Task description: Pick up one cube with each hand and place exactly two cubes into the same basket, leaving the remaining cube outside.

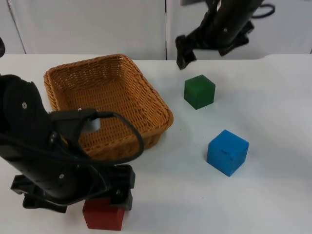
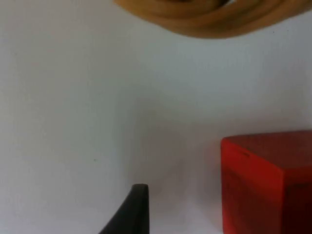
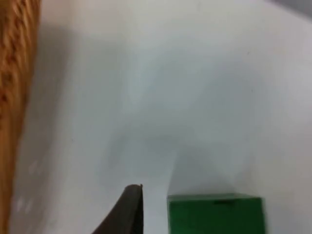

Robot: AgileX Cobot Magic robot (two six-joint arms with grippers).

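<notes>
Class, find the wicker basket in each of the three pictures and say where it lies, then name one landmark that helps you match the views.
Top view: the wicker basket sits on the white table, left of the green cube.
Left wrist view: its rim lies beyond the red cube.
Right wrist view: its woven wall stands off to the side of the green cube.
Shared landmark: the basket itself, plus each cube beside it.

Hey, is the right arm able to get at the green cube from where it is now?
Probably yes. The right gripper hangs just behind the green cube, which stands alone on the white table, apart from the basket and the blue cube.
</notes>
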